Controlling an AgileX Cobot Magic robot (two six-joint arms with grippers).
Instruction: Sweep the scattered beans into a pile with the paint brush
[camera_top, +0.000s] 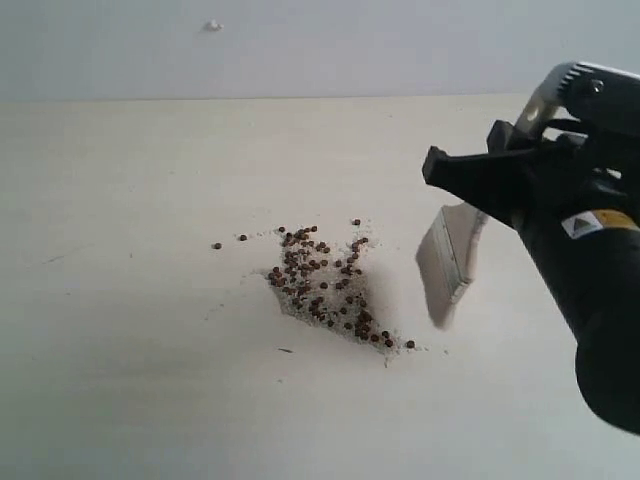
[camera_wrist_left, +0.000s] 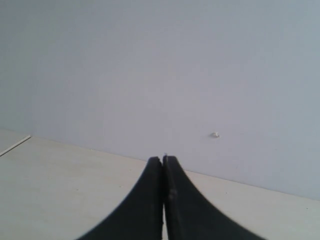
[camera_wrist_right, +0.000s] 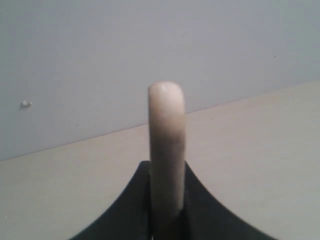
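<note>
The beans (camera_top: 320, 285) lie on the pale table, mixed with whitish grit, in a loose, roughly triangular pile (camera_top: 312, 300). A few strays (camera_top: 216, 245) sit off to its left and one at the back. To the right of the beans hangs the paint brush (camera_top: 447, 262), pale bristles pointing down. I cannot tell whether the tips touch the table. My right gripper (camera_top: 445, 172) is shut on its wooden handle (camera_wrist_right: 166, 130), which stands up between the jaws of the right gripper (camera_wrist_right: 166, 167). My left gripper (camera_wrist_left: 163, 159) is shut with nothing in it and points at the wall. It does not appear in the exterior view.
The table (camera_top: 130, 380) runs back to a plain pale wall (camera_top: 320, 45) with a small white speck (camera_top: 213, 25) on it. A short dark mark (camera_top: 286, 350) lies in front of the beans. The right arm's black body (camera_top: 600, 300) fills the right edge.
</note>
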